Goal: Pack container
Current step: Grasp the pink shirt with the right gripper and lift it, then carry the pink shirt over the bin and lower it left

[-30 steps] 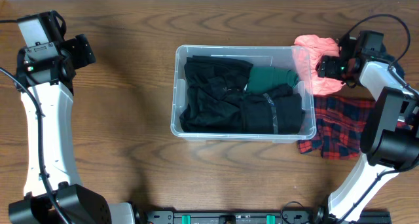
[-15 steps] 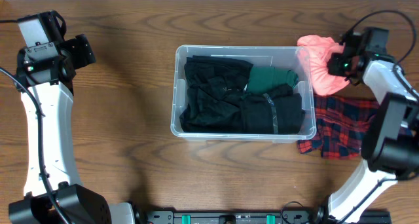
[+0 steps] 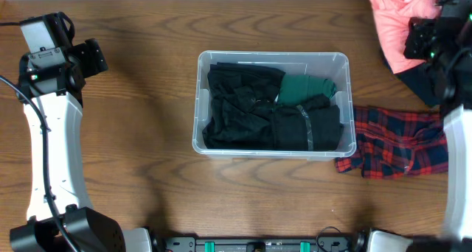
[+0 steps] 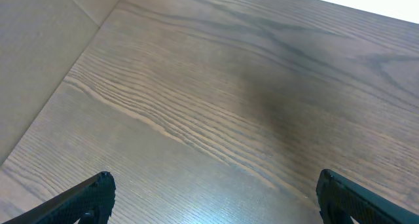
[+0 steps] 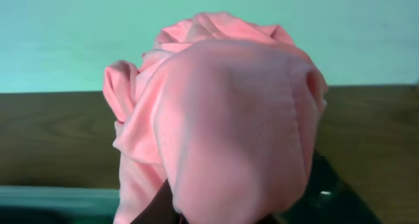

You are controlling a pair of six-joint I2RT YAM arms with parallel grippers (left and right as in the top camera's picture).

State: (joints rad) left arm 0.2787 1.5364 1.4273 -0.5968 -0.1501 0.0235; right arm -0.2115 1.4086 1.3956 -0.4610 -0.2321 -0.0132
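Midway between the front and back edges of the wooden table [image 3: 147,186], on the right side, lies a red and blue checked cloth [image 3: 398,143]. It is spread flat, and one end touches the right wall of the container [image 3: 198,105].

The container sits in the middle of the table. It is a clear plastic box with rounded corners. Black clothes [image 3: 243,108] fill most of it. A green cloth [image 3: 306,88] is tucked in near the far right corner, and part of it lies under the black ones.

The left gripper [image 4: 213,194] is far off to the left, well apart from the box. Its two black fingers stand wide apart and nothing is between them. Only bare wood shows below it.

At the far right corner of the table, the right gripper [image 3: 414,37] is closed on a pink cloth [image 5: 216,119]. The cloth is bunched up and hangs over the fingers, so they are hidden. It is lifted off the table, beyond the checked cloth and apart from the box.
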